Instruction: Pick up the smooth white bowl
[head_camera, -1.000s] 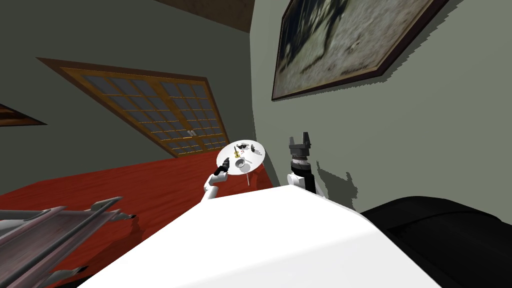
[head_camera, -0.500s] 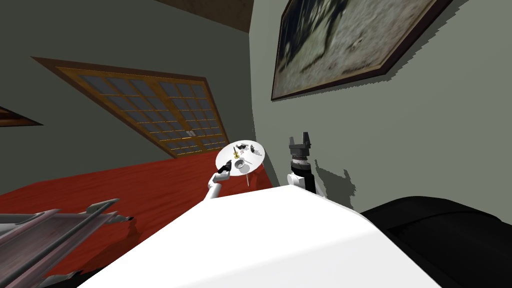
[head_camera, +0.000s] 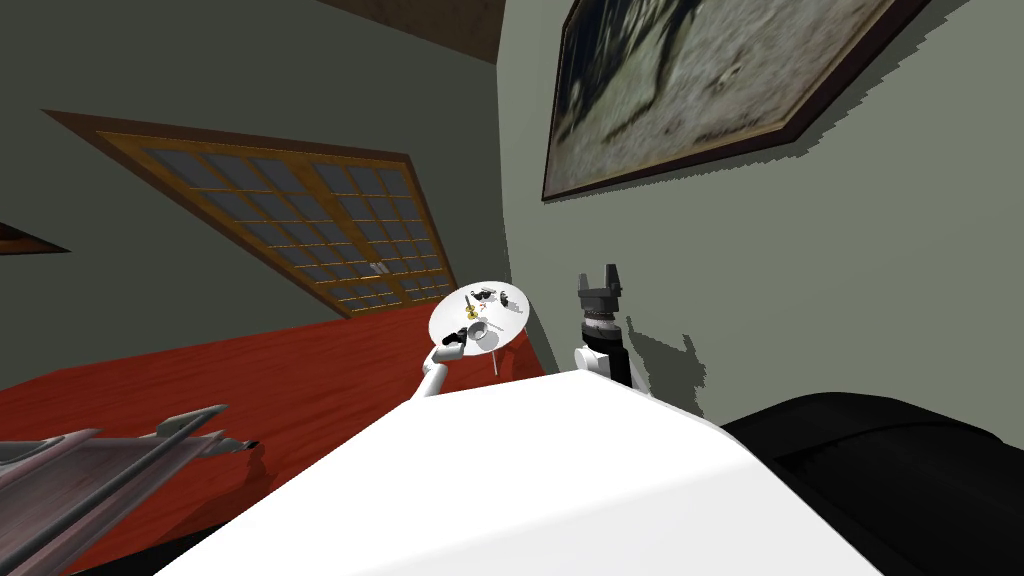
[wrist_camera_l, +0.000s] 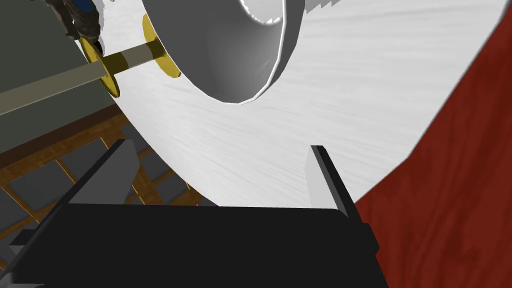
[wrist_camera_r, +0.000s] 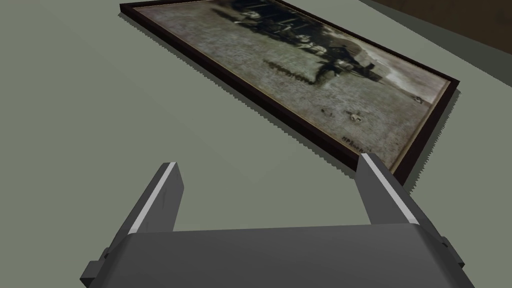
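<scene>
white bowl (wrist_camera_l: 240, 50) sits on round white table (wrist_camera_l: 350, 100), close to its near edge, just ahead of l gripper (wrist_camera_l: 217, 147); fingers apart, nothing between them, not yet at the rim. yellow-capped rod (wrist_camera_l: 127, 60) just beside bowl. looks rigid, light, slick-walled, prob. chips if knocked. best bet: pinch the thin rim, one finger inside, one out. r gripper (wrist_camera_r: 270, 165) raised by wall, fingers apart, idle.

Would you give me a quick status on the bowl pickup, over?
Left gripper open, just short of bowl on white table. Right gripper open, raised, idle. Gold-disced rod close beside bowl.
</scene>
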